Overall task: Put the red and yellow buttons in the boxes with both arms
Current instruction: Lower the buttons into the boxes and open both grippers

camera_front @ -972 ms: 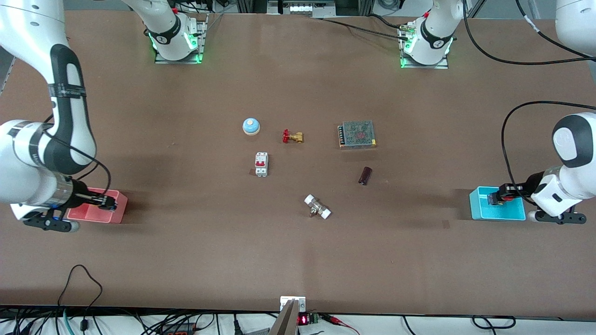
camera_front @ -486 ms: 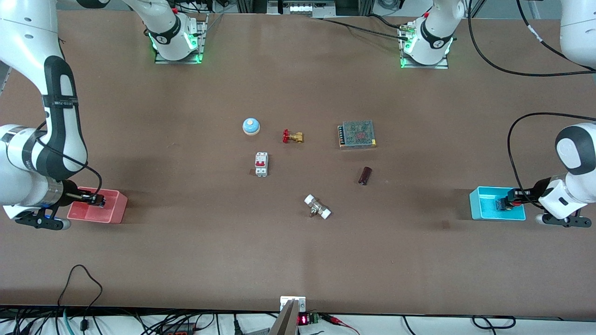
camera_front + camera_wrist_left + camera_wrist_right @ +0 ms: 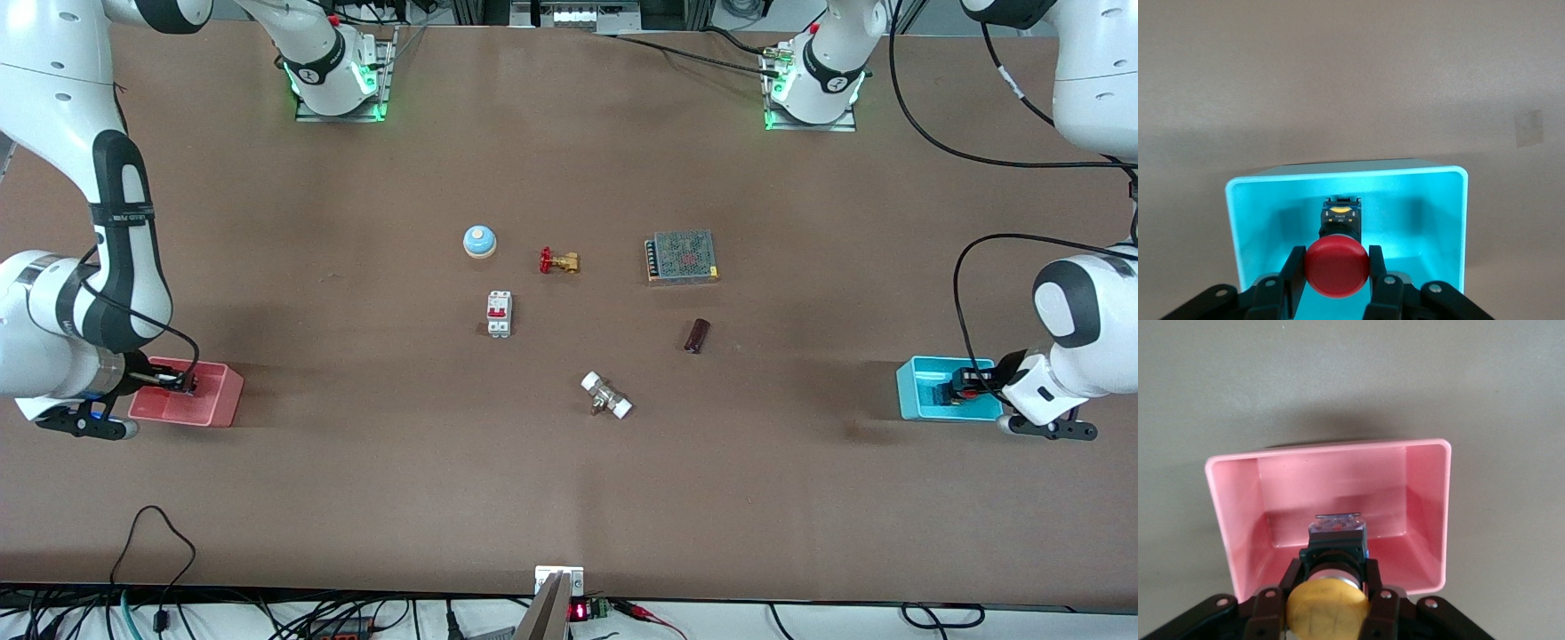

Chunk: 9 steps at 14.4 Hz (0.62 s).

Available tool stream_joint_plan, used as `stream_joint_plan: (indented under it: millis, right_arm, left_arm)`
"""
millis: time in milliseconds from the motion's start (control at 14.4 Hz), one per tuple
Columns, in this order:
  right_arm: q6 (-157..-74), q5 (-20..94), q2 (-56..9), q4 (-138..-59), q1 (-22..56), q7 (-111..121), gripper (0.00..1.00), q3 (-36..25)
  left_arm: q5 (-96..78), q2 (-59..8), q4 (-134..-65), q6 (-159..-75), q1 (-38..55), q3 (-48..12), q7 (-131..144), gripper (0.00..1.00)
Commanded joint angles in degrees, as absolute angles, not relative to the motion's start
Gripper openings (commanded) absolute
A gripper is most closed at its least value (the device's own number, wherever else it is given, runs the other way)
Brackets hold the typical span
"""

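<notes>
Left gripper [image 3: 1336,277] clamped on the red button [image 3: 1337,268], held inside the cyan box [image 3: 1446,200] at the left arm's end of the table. Button's long axis runs from red cap at the fingers to black body, which points at the box floor.

Right gripper [image 3: 1328,603] clamped on the yellow button [image 3: 1327,608], inside the pink box [image 3: 1428,500] at the right arm's end; same orientation, cap orange-yellow.

Mid-table, well apart from both boxes: blue bell [image 3: 479,241], brass valve [image 3: 558,261], circuit breaker [image 3: 499,314].
</notes>
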State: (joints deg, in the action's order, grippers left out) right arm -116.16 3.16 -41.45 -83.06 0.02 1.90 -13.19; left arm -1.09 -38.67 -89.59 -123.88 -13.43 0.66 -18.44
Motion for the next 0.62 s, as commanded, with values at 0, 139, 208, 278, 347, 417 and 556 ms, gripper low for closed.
stream_joint_plan:
  millis: [0,139,208,278,347,417,556]
  right_arm:
    - [-117.8,2.4,-43.2,-81.7,-1.3,2.5,0.29,-12.5]
    - [-118.2,2.5,-43.7,-81.7,-1.5,2.5,0.29,-12.5]
    - [-118.3,2.5,-43.9,-81.7,-1.5,2.4,0.29,-12.5]
    - [-118.5,2.5,-44.5,-81.7,-1.5,2.4,0.29,-12.5]
    - [-118.9,2.5,-44.6,-81.7,-1.5,2.4,0.29,-12.4]
    - [-119.3,2.5,-44.6,-81.7,-1.5,2.4,0.29,-12.4]
    - [-119.8,2.7,-45.1,-81.7,-1.5,2.4,0.29,-12.4]
  left_arm:
    - [0.0,-39.0,-88.9,-124.1,-13.3,0.5,-18.2,0.33]
    - [0.1,-39.1,-88.9,-124.6,-13.2,0.5,-18.2,0.44]
    - [0.1,-39.1,-89.0,-124.8,-13.2,0.5,-18.2,0.49]
    - [0.1,-39.1,-89.0,-124.8,-13.2,0.5,-18.2,0.56]
    - [0.1,-39.1,-89.0,-124.8,-13.1,0.5,-18.2,0.63]
    - [0.1,-39.0,-88.9,-124.8,-13.1,0.5,-18.2,0.69]
    - [0.1,-38.7,-88.7,-124.7,-13.1,0.4,-18.3,0.77]
